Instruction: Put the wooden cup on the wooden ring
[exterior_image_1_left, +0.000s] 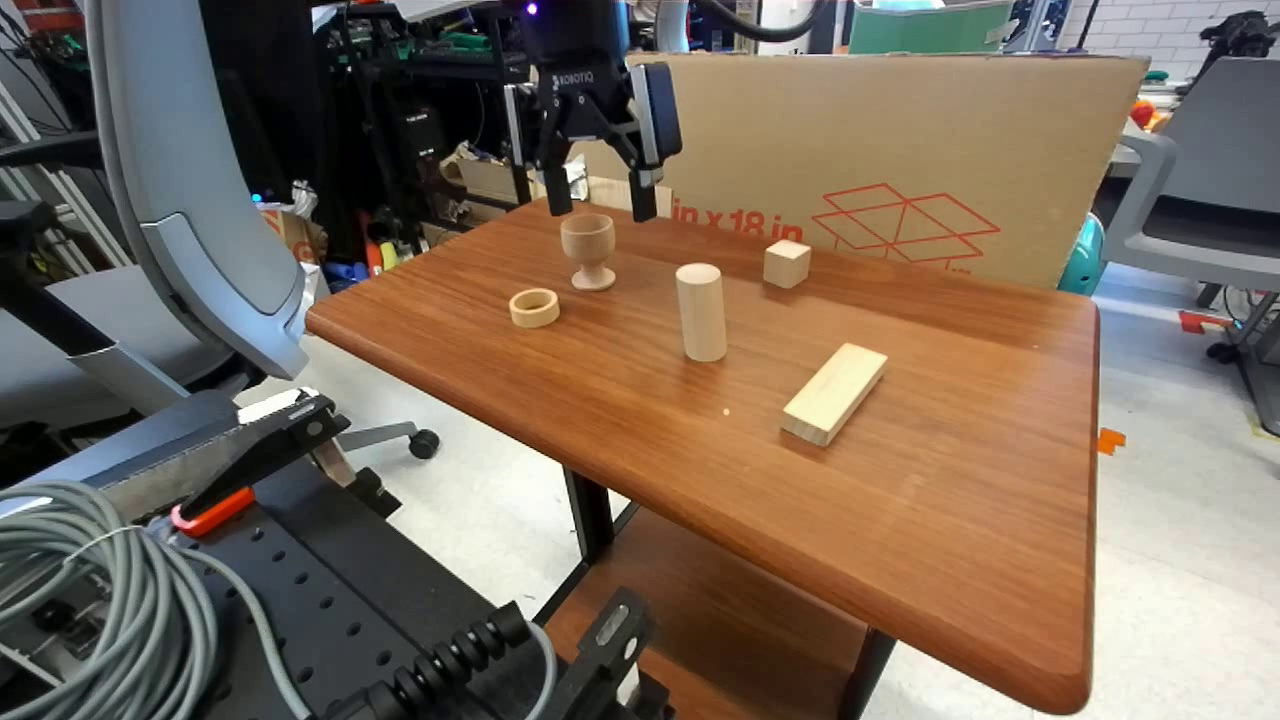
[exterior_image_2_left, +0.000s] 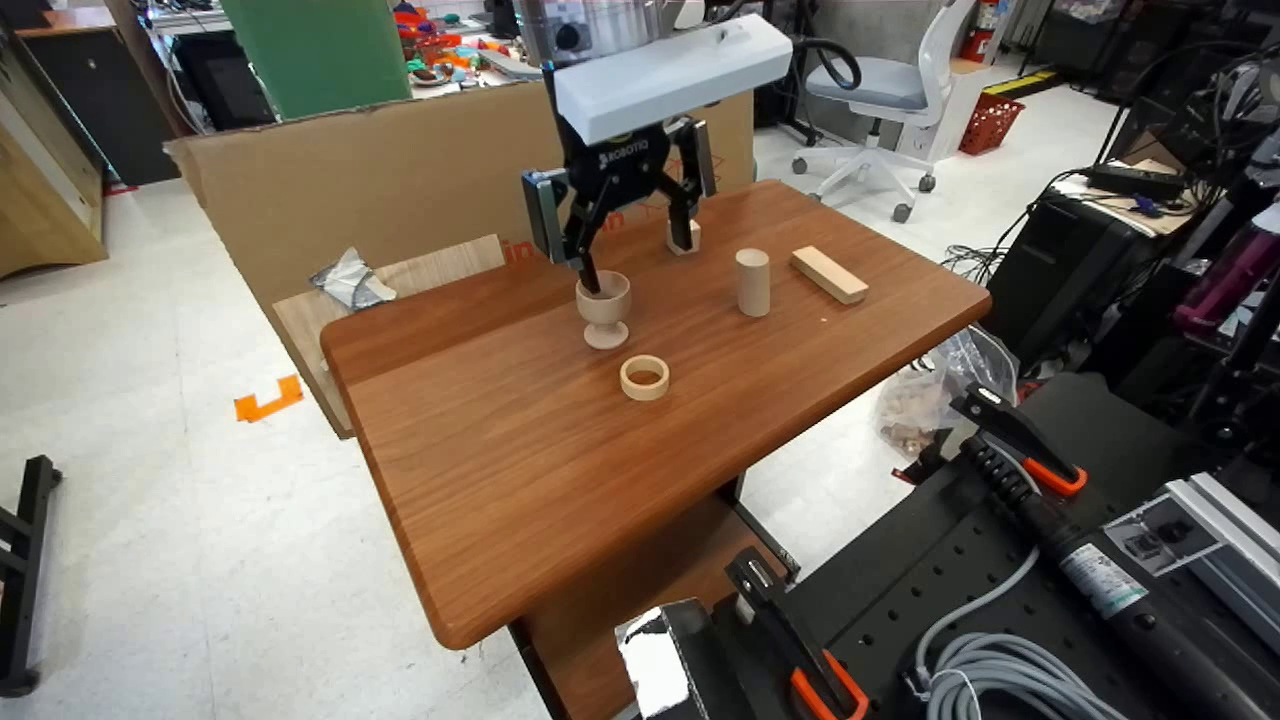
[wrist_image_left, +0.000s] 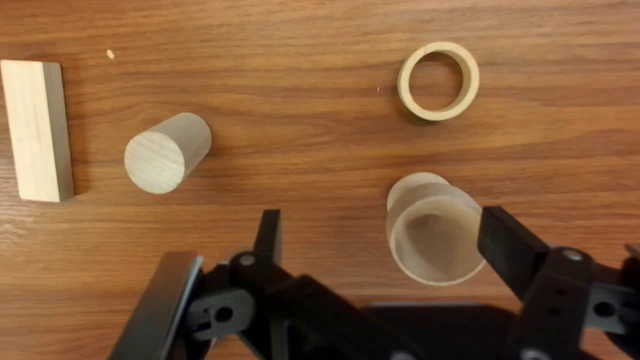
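The cup (exterior_image_1_left: 589, 244), pale wood with a rounded bowl, stem and disc foot, stands upright on the grained table (exterior_image_1_left: 950, 520) near the low, yellower ring (exterior_image_1_left: 536, 317). The gripper (exterior_image_1_left: 600, 203) hangs above, jaws spread apart. The wrist view looks deep into the cup's hollow; only the exterior views show the cube (exterior_image_1_left: 787, 265).
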